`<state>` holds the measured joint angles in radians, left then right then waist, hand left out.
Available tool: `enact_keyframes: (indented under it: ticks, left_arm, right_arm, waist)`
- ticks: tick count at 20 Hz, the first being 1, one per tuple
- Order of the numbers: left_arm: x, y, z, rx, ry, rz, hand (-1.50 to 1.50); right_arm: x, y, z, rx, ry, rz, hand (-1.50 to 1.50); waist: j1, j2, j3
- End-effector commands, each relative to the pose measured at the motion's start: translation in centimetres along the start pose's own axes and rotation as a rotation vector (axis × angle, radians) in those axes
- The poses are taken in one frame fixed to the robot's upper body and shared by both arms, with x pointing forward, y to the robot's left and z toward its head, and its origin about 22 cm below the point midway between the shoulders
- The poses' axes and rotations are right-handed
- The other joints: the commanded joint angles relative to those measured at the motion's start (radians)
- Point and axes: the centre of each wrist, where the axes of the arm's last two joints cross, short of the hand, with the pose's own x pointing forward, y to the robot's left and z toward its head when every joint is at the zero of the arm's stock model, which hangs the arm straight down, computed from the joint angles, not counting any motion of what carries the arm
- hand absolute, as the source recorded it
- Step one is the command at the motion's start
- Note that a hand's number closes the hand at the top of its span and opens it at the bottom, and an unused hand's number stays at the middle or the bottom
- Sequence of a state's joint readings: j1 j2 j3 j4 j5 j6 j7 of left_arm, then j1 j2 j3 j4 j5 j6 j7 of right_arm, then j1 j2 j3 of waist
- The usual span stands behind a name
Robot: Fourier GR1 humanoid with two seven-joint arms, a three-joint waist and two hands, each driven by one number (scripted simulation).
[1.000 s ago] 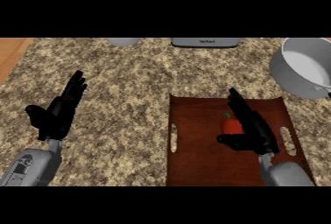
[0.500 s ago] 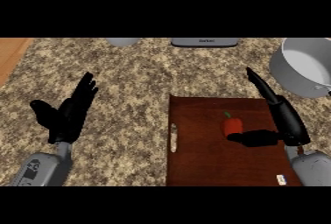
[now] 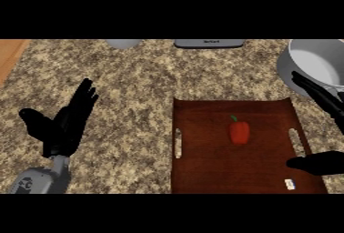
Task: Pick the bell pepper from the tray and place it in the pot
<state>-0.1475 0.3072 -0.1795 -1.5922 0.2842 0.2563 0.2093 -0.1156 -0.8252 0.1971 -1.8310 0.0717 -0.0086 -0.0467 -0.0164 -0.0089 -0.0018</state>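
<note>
A red bell pepper [image 3: 239, 132] with a green stem lies near the middle of the dark brown tray [image 3: 201, 168]. A grey pot [image 3: 316, 63] stands at the far right, just beyond the tray's far corner. My right hand [image 3: 324, 136] is at the view's right edge, open: its fingers stretch up toward the pot's rim and its thumb sticks out over the tray's right side. It is to the right of the pepper and apart from it. My left hand [image 3: 64, 125] rests open over the counter at the left, fingers up.
A grey appliance [image 3: 209, 43] and a pale round object [image 3: 123, 43] sit at the counter's far edge. A wooden surface [image 3: 10, 57] shows at the far left. The tray has slot handles [image 3: 178, 142] on both sides.
My right hand has swung right, away from the pepper, which now lies fully uncovered on the tray. The view has barely shifted, and the left hand shows at about the same height.
</note>
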Motion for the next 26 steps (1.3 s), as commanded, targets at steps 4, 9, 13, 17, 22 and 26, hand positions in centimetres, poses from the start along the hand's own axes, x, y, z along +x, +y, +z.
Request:
enact_keyframes:
  ticks: [4, 9, 13, 17, 22, 26]
  left_arm:
    - [1.8, -1.4, -0.1, -0.025, -0.03, 0.003, 0.0]
    - [2.7, -0.7, 1.0, -0.031, -0.011, 0.013, 0.0]
    - [1.1, -3.8, -0.8, -0.051, -0.012, 0.008, 0.0]
    - [0.5, -2.4, -0.4, -0.015, -0.015, -0.015, 0.0]
    - [2.0, -1.8, 1.5, -0.023, -0.003, 0.006, 0.0]
    - [1.1, -1.8, 0.2, -0.032, -0.005, 0.003, 0.0]
  right_arm:
    - [5.3, -5.6, -0.9, 0.215, 0.155, 0.209, -1.5]
    - [8.2, -4.9, -1.9, 0.303, 0.276, 0.217, -1.5]
    - [9.2, -3.1, -4.8, 0.322, 0.359, 0.213, -1.5]
    - [7.1, -3.1, -4.6, 0.336, 0.405, 0.201, -1.5]
    - [6.3, 0.7, -5.7, 0.432, 0.471, 0.248, -1.5]
    - [4.8, 1.8, -6.8, 0.465, 0.527, 0.313, -1.5]
  waist:
    - [0.011, 0.005, -0.001]
    - [0.026, 0.006, 0.0]
    - [0.034, 0.014, 0.0]
    - [0.018, 0.009, 0.001]
    - [0.026, 0.009, 0.002]
    - [0.024, 0.011, 0.002]
